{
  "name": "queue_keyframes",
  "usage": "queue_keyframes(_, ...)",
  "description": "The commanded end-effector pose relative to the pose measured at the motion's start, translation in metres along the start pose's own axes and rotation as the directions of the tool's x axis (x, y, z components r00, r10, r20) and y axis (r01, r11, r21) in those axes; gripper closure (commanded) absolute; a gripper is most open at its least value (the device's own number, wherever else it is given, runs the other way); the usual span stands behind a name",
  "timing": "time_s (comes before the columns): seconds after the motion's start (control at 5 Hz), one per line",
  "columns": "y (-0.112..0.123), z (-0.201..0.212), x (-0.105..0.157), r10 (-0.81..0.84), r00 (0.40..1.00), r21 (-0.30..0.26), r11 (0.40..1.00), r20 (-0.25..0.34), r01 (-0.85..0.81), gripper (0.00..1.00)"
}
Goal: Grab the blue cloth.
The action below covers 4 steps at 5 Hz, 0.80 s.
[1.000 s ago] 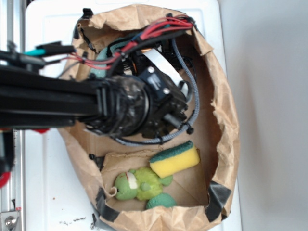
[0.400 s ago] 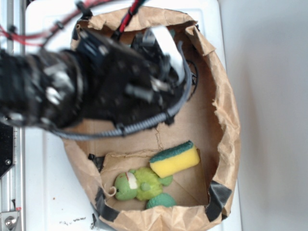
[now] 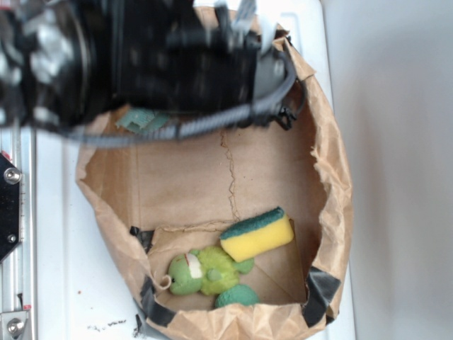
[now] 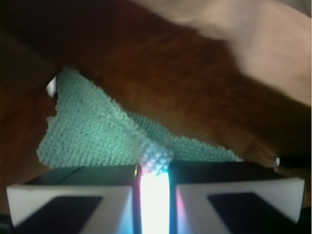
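Pinching a raised fold of the blue cloth (image 4: 92, 131), the tool (image 4: 154, 183) sits clamped on it near the paper bag (image 3: 333, 184) rim; I'd lift slowly, keeping the squeeze firm so the weave can't slip

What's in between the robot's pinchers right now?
The wrist view shows a bunched fold of the blue cloth pinched in the end effector; the rest hangs out beyond.
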<state>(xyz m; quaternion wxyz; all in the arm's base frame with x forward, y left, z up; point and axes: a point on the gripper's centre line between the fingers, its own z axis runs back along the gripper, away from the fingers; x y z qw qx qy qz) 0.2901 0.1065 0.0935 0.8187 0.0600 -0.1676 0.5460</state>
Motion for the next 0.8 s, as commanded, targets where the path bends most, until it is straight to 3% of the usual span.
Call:
queue_keyframes(0.0,-0.012,0.052,-0.009,-0.102,0.995,-0.09,0.991,0.003,0.102,1.0)
queue_keyframes(0.2,-0.017,0.071,-0.033,-0.133,0.988,-0.099,0.985,0.076,0.14,1.0)
queue_keyframes(0.6,-0.015,0.074,-0.039,-0.14,0.983,-0.098,0.983,0.121,0.152,1.0)
